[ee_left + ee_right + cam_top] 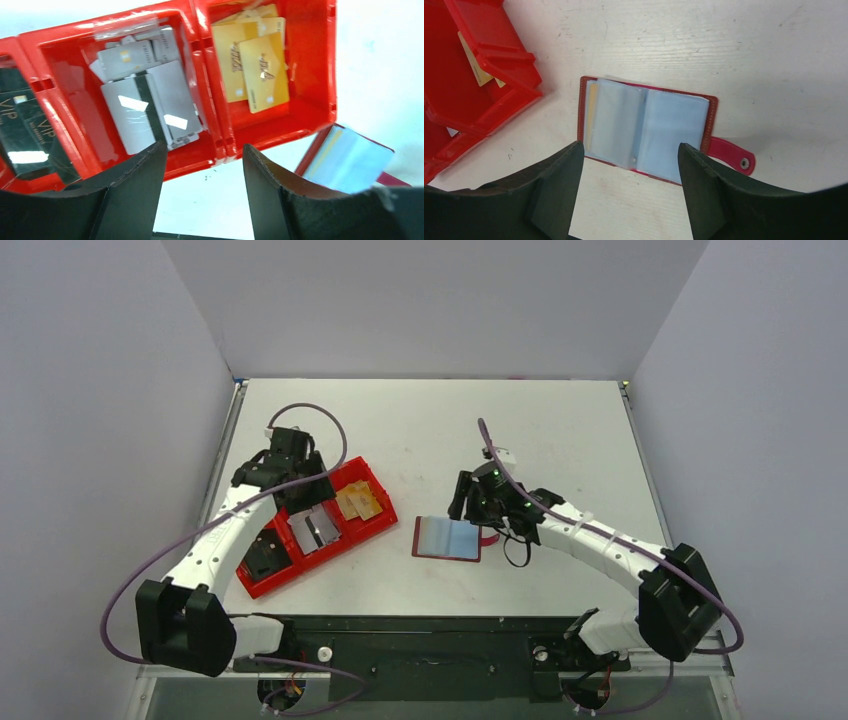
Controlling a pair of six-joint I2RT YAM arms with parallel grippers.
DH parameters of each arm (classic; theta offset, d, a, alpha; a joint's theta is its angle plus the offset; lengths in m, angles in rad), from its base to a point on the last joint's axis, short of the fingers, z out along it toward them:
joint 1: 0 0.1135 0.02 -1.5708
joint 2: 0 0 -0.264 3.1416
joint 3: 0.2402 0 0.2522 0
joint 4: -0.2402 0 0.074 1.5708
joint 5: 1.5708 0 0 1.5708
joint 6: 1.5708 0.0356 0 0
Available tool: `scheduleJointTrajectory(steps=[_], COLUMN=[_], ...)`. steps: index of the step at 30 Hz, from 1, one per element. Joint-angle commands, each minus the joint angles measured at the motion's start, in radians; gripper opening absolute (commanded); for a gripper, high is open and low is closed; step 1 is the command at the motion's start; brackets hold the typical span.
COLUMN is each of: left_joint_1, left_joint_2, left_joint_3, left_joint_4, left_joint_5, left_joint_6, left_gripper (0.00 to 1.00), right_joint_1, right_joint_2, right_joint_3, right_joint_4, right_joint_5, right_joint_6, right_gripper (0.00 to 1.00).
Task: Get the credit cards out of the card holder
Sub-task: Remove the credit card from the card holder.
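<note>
The card holder [447, 538] is lying open near the red tray [340, 550]. The left gripper [202, 147] and right gripper [630, 146] are hovering, jaws apart, empty.

1. I count one card holder [646, 127].
2. One red tray [310, 112], three compartments.
3. Gold credit cards [262, 70]: at least three.
4. Silver cards [150, 100]: at least three.
5. Black cards [25, 135]: at least two.

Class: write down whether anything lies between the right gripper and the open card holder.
Nothing visible does. The right gripper, open, hangs directly over the card holder, which lies spread open.
</note>
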Motion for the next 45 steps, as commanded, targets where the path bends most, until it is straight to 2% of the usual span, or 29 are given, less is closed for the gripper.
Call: scheduleJointTrajectory(steps=[1, 6, 18, 32, 45], left_joint_1=[-0.015, -0.025, -0.026, -0.039, -0.113], left_joint_2=[-0.044, -0.067, -0.073, -0.054, -0.03], left_joint_3=[0.046, 0.044, 0.043, 0.04, -0.001], left_joint_4=[0.076, 0.093, 0.114, 0.13, 0.163], left_joint_5=[0.118, 0.168, 0.227, 0.256, 0.244], left_joint_6=[0.024, 0.022, 0.033, 0.021, -0.028], left_gripper=[0.55, 0.56, 0.56, 0.56, 0.56], right_joint_1=[0.07, 0.143, 0.201, 0.226, 0.234], right_joint_2=[0.088, 0.207, 0.389, 0.501, 0.538], right_joint_3=[0.103, 0.176, 0.253, 0.314, 0.254], right_joint_4=[-0.014, -0.045, -0.066, -0.118, -0.124], right_joint_5=[0.101, 0.159, 0.196, 0.232, 0.247], right_joint_6=[0.018, 0.041, 0.068, 0.047, 0.041], right_gripper=[0.64, 0.61, 0.62, 0.6, 0.49])
